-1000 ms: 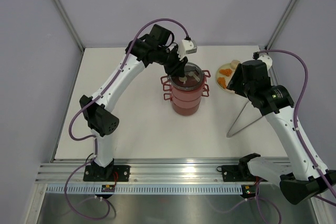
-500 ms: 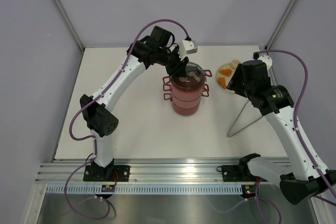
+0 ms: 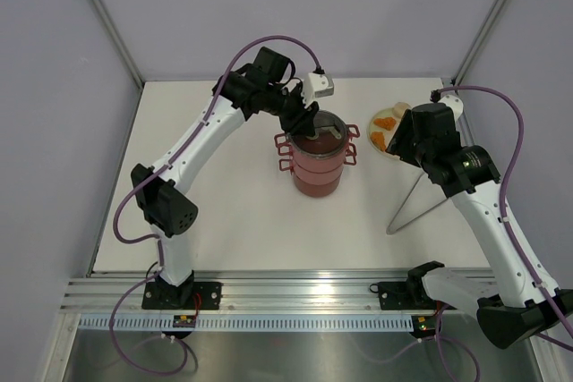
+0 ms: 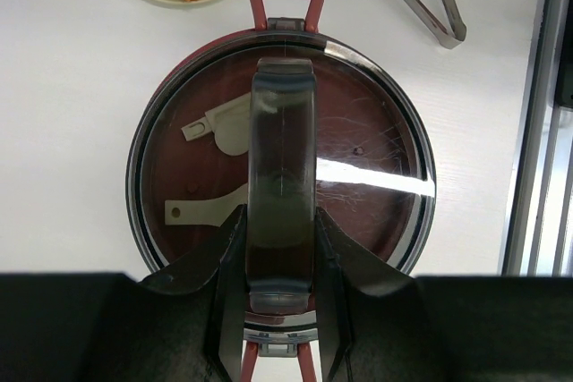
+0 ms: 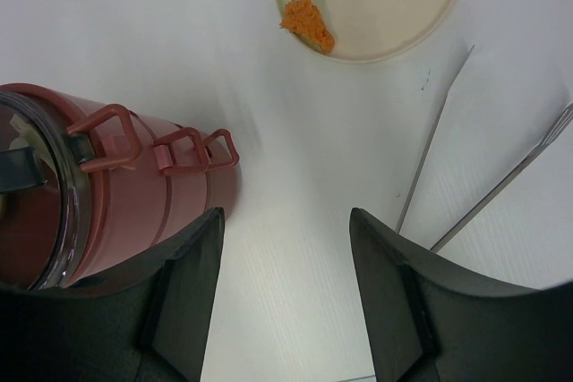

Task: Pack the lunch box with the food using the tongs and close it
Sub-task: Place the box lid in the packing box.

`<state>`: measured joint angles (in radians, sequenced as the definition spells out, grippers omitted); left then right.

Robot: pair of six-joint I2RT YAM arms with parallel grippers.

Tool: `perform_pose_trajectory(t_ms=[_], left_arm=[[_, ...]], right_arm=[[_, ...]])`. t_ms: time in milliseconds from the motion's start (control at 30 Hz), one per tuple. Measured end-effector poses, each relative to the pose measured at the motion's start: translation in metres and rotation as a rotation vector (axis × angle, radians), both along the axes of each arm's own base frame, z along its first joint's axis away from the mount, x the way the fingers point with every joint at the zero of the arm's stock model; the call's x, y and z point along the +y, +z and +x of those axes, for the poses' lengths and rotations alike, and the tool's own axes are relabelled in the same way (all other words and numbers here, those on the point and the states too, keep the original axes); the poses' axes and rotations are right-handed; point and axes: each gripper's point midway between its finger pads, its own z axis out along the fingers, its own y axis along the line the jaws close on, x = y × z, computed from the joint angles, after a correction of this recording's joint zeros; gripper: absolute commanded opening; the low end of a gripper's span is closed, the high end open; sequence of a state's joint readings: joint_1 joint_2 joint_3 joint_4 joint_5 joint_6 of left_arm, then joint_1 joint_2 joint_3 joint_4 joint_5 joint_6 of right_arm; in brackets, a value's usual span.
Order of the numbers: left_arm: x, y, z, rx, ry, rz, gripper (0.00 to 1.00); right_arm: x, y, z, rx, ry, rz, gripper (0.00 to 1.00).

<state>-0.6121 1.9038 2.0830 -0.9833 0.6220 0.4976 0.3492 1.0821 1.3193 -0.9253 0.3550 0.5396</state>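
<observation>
Late in the task, judging by the layout: lunch box (image 3: pixel 317 157) stacked three tiers high mid-table, clear top lid (image 4: pixel 376 176) already seated on it, tongs (image 3: pixel 414 205) lying on the table to its right, well apart. Still unpacked: two orange pieces of food (image 5: pixel 307 22) on the cream plate (image 5: pixel 403 15) behind the tongs. Left gripper (image 4: pixel 279 261) directly over the stack, partly closed, fingers (image 4: pixel 228 266) pressed to either side of the lid's dark arched handle (image 4: pixel 281 176), gripping it. Right gripper (image 5: pixel 286 248) hovering wide open and empty over bare table, lunch box just to its left, tongs and plate ahead to its right.
</observation>
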Motion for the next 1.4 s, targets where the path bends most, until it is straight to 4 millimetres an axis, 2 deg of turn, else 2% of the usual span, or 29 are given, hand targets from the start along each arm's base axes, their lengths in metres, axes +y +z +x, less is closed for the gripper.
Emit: perform_pose_trajectory(t_ms=[533, 867, 1400], left_arm=[[0.0, 0.0, -0.002, 0.0, -0.006, -0.004, 0.0], [-0.011, -0.001, -0.007, 0.034, -0.056, -0.051, 0.0], [-0.01, -0.001, 0.0, 0.012, -0.035, -0.037, 0.0]], right_arm=[[0.0, -0.002, 0.0, 0.005, -0.003, 0.001, 0.66], [0.0, -0.002, 0.0, 0.005, -0.005, 0.003, 0.66], [0.0, -0.002, 0.0, 0.005, -0.005, 0.003, 0.66]])
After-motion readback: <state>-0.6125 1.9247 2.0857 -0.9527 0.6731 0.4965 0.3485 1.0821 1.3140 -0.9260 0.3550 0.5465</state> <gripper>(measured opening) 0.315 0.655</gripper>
